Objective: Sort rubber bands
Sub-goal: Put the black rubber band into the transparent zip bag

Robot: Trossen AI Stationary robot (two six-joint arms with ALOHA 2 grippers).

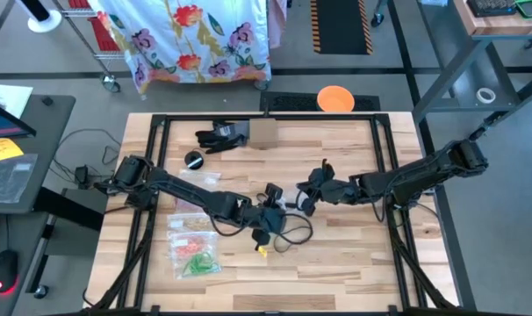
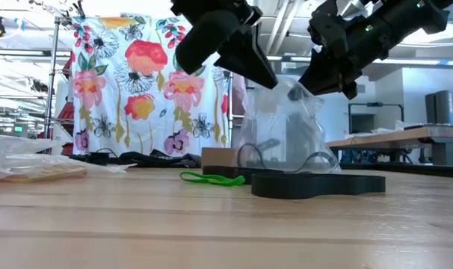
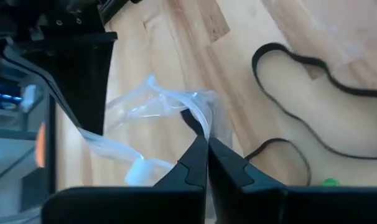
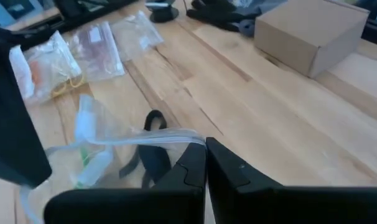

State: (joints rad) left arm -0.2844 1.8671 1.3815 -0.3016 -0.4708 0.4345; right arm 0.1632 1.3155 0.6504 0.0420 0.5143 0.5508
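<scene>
Currently both pincers meet mid-bench, each clamped on an edge of one clear bag (image 2: 286,127) held up between them: left pincer (image 3: 206,144), right pincer (image 4: 205,149). Dark rubber bands (image 3: 313,62) lie looped on the bench (image 1: 354,263) beneath; a green one (image 2: 211,178) lies beside them.

green rubber band (image 2: 211,178), black loop (image 2: 316,184), tan box (image 4: 310,31), floral cloth (image 2: 148,90).

The high view looked straight down on the whole wooden table (image 1: 336,263). The low view sat at tabletop level, facing a floral cloth (image 2: 148,90). Both wrist views looked closely past their fingers at one clear bag (image 3: 157,106), shared with both.
</scene>
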